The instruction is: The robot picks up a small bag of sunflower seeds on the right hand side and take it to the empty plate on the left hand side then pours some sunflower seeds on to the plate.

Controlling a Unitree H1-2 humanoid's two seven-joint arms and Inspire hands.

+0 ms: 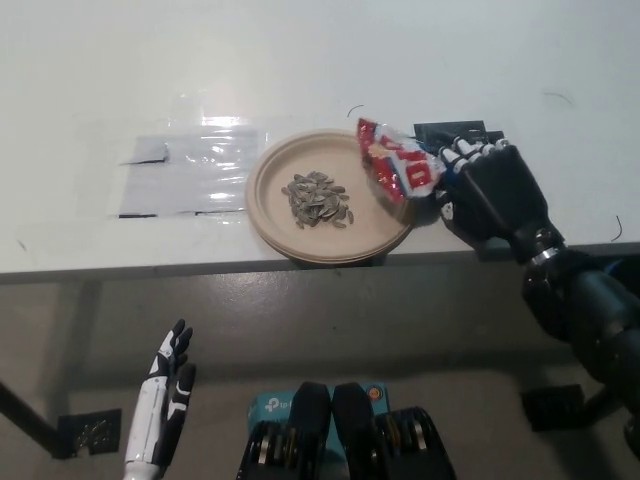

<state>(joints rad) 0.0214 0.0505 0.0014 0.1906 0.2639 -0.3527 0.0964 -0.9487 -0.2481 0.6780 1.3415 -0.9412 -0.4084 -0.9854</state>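
The little red-and-white seed bag (400,165) is pinched in the black right hand (488,190), held over the right rim of the tan plate (275,215). White lettering is printed on the bag, but it's too blurry to be read. A small pile of sunflower seeds (317,199) is heaped mid-plate. The white left hand (165,400) is kept low below the table edge, fingers spread, nothing held.
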